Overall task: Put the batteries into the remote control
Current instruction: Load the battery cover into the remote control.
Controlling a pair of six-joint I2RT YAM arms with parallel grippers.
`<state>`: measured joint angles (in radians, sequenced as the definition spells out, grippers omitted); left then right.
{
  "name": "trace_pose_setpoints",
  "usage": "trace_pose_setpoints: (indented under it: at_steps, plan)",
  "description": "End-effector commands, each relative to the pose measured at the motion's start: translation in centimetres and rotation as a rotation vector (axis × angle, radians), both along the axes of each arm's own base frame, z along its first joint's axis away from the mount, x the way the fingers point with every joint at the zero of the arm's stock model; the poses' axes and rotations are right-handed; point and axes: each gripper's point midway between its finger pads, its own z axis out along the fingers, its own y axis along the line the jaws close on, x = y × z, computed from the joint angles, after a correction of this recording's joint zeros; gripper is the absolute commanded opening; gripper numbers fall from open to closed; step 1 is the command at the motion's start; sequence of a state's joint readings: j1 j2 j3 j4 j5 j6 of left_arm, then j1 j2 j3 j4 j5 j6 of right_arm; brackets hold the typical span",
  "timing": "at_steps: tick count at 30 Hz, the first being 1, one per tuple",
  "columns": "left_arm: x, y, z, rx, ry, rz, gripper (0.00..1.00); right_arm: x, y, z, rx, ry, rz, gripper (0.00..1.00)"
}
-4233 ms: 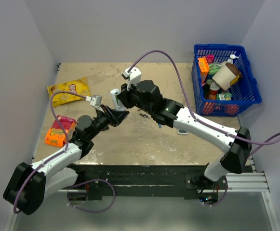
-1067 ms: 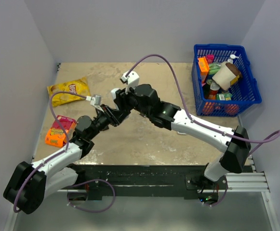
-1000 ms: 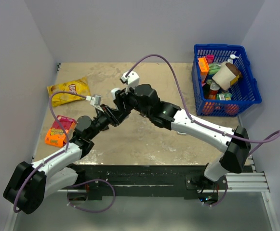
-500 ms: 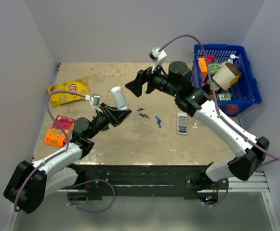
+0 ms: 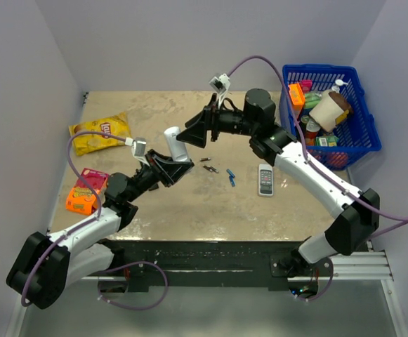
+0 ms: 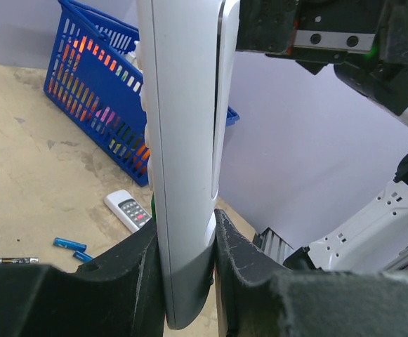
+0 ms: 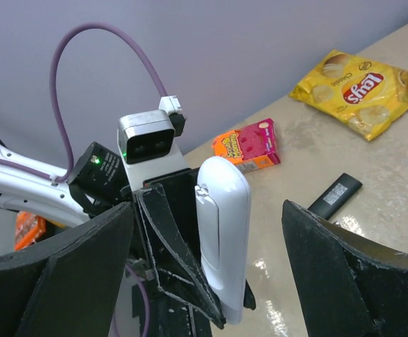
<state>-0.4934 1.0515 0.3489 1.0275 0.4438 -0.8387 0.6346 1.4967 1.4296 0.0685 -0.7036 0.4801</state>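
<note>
My left gripper is shut on the lower end of the white remote control and holds it upright above the table. In the left wrist view both black fingers press the remote control at its sides. My right gripper hangs open just right of the remote's top end and does not touch it. In the right wrist view the remote control stands between the wide-apart fingers, back cover toward the camera. The batteries are plainly visible on the table.
On the table lie a grey-white buttoned remote, blue cells and dark cells. A full blue basket stands back right. A chips bag and an orange box lie left. A black remote lies near them.
My right gripper opened, let go of the remote and drew back up and to the right. It now hovers near the remote's top. The left gripper kept its hold.
</note>
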Motion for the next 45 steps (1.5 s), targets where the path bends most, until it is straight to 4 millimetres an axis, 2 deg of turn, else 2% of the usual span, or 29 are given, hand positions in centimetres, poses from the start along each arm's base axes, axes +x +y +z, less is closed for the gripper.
trace_pose_setpoints:
  at_steps: [1, 9, 15, 27, 28, 31, 37, 38, 39, 41, 42, 44, 45]
  plan:
    - [-0.9, -0.1, 3.0, -0.044, -0.124, -0.026, 0.0, -0.6, 0.5, 0.8, 0.056, 0.0, 0.062, 0.89]
    - [-1.3, -0.5, 3.3, -0.043, -0.146, -0.058, 0.0, -0.6, 1.8, -0.2, 0.055, 0.031, 0.105, 0.83]
    - [-1.5, -0.6, 3.4, -0.039, -0.157, -0.067, 0.0, -0.9, 2.5, -0.7, 0.076, 0.048, 0.135, 0.68]
    - [-1.7, -0.7, 3.6, -0.036, -0.178, -0.078, 0.0, -1.1, 2.8, -2.3, 0.068, 0.058, 0.169, 0.22]
    - [-1.7, -0.7, 3.7, -0.037, -0.182, -0.08, 0.0, -1.2, 2.8, -2.6, 0.066, 0.061, 0.178, 0.13]
    - [-1.9, -0.7, 3.8, -0.036, -0.192, -0.085, 0.0, -1.4, 2.8, -2.7, 0.073, 0.054, 0.186, 0.0]
    - [-2.1, -0.8, 3.9, -0.035, -0.203, -0.096, 0.0, -1.4, 2.8, -1.8, 0.092, 0.017, 0.186, 0.01]
    - [-2.1, -0.8, 4.0, -0.036, -0.206, -0.097, 0.0, -1.4, 2.7, -1.6, 0.09, 0.013, 0.183, 0.11]
    - [-2.0, -0.9, 3.9, -0.033, -0.202, -0.099, 0.0, -1.3, 2.7, -1.4, 0.089, -0.003, 0.178, 0.36]
    - [-2.1, -0.8, 4.0, -0.033, -0.205, -0.098, 0.0, -1.3, 2.5, -0.9, 0.087, -0.008, 0.157, 0.52]
    - [-2.0, -0.8, 3.9, -0.033, -0.2, -0.094, 0.0, -1.3, 2.4, -0.2, 0.089, -0.037, 0.149, 0.65]
    - [-1.7, -0.8, 3.7, -0.023, -0.191, -0.086, 0.0, -1.0, 2.1, 0.1, 0.07, -0.034, 0.122, 0.73]
    - [-1.6, -0.8, 3.6, -0.021, -0.187, -0.081, 0.0, -0.7, 1.7, 1.1, 0.076, -0.067, 0.08, 0.79]
